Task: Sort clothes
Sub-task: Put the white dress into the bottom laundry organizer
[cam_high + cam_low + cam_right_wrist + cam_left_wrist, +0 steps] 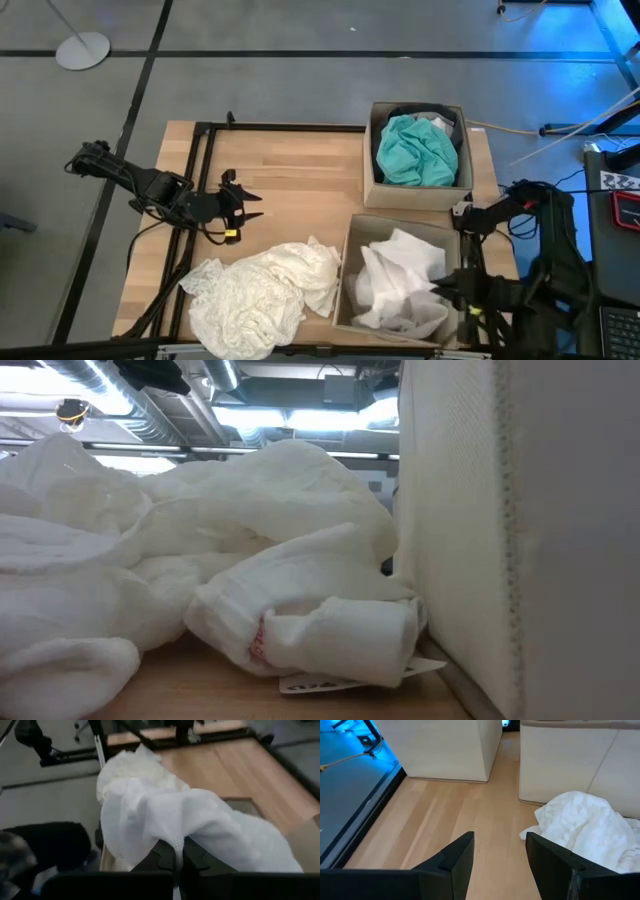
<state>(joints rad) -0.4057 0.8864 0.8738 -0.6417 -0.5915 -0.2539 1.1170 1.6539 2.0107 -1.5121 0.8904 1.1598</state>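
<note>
**White cloth pinched at the near box; cream heap loose on the worktop**

Item 1. White cloth, soft, crumpled. Hangs over the near box, held up by the right gripper. The right gripper is above that box's right edge with its fingers closed on a fold of this cloth; the right wrist view shows the fabric bunched between the fingertips and spilling away from them towards the box's middle.

Item 2. Cream heap, lace-like. On the worktop, touching the near box's left wall. Not in any box.

Item 3. Teal garment. In the far box, with darker and pale pieces showing at its rim.

Item 4. Left gripper. Hovers over bare wood left of centre, fingers parted, nothing between them.

Governing relation. The cream heap lies towards the worktop's near edge from the left gripper, and just beside the box it most likely belongs in. Its long axis runs roughly left to right. The left arm is clearly the nearer one; the right is occupied. Judged next step: left gripper drops onto the heap's near-side bulk.
</note>
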